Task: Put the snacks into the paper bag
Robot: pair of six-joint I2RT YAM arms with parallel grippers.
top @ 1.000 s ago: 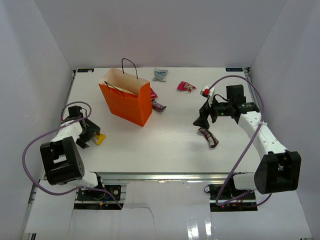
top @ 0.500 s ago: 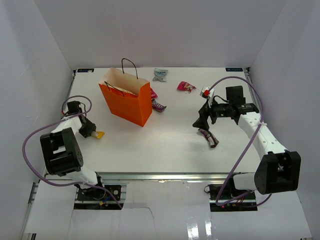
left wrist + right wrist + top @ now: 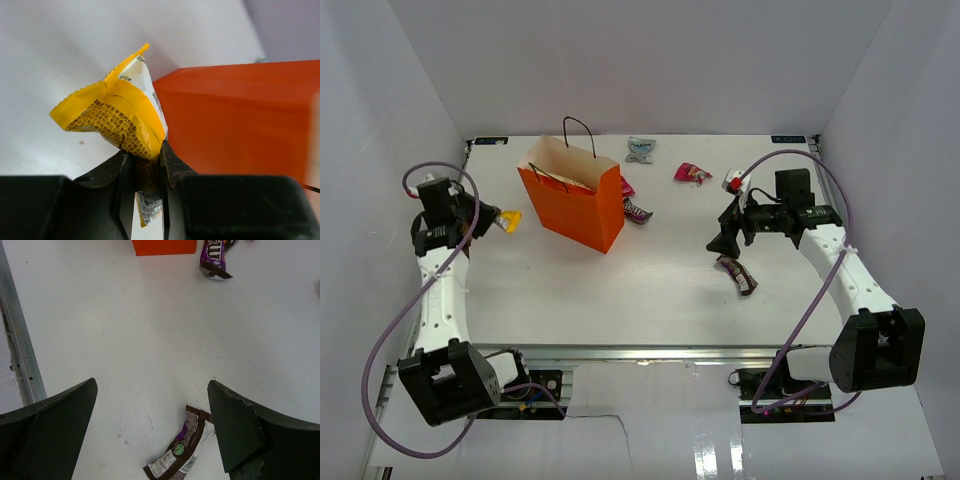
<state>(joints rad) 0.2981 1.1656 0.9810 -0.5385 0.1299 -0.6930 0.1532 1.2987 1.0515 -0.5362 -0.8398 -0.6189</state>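
**Figure: snack-bagging workspace, read from the near table edge to the far wall.**

Nearest the arm bases, a brown candy bar lies flat on the white table. Its long axis runs diagonally. The right gripper hangs just beyond and above the bar, with its jaws spread wide and nothing between them. The bar sits toward the near side of the gap.

Across the table, the left gripper pinches the body of a yellow packet. The packet's crimped upper end fans out past the fingertips.

The orange paper bag stands upright directly to the right of this packet, just beside it. The packet faces the bag's side wall, not its opening. The bag's mouth is open upward, and its long side runs from far-left to near-right.

The left arm is much the nearer to the bag. The coming move probably calls for lifting the packet above the rim and carrying it rightward over the mouth before letting go. The packet is now well above the table.

Just beside the bag's right wall lies a purple candy bar. Farther back lies a magenta packet, and a pale blue packet lies near the far edge. All five loose snacks remain outside the bag.
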